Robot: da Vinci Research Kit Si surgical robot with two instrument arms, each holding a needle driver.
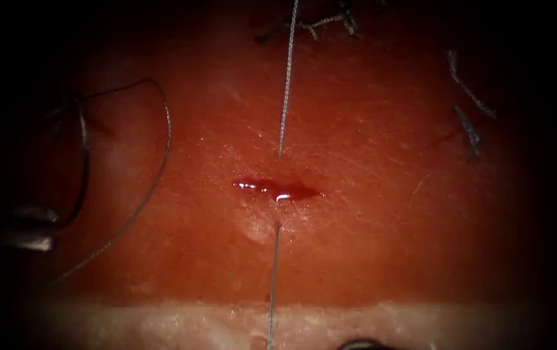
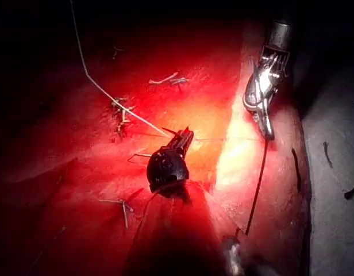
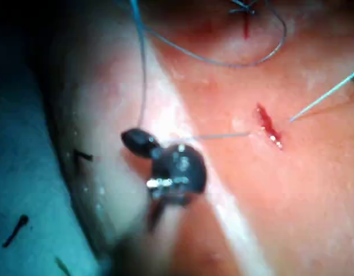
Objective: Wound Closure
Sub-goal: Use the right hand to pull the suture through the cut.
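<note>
The cut [image 1: 278,189], wet with red fluid, runs across the middle of the tissue [image 1: 369,246]. Far to its left, my left tool [image 1: 32,228] holds the dark curved needle [image 1: 86,162] near one end; the needle is out of the tissue. Thread [image 1: 285,97] enters just beyond the cut and rises steeply. It leaves on the near side as a taut strand [image 1: 273,279] running to the front edge. There my right tool [image 3: 137,141] is shut on the thread [image 3: 217,136]. The left tool's jaws [image 2: 183,139] look closed, and beyond them the right tool [image 2: 264,109] hangs over the pale edge.
A slack loop of thread [image 1: 162,149] trails from the needle toward the front left. Old stitches and cut thread ends lie at the back [image 1: 320,23] and right [image 1: 469,133]. The tissue's pale front edge [image 1: 162,324] drops to the table [image 3: 27,172].
</note>
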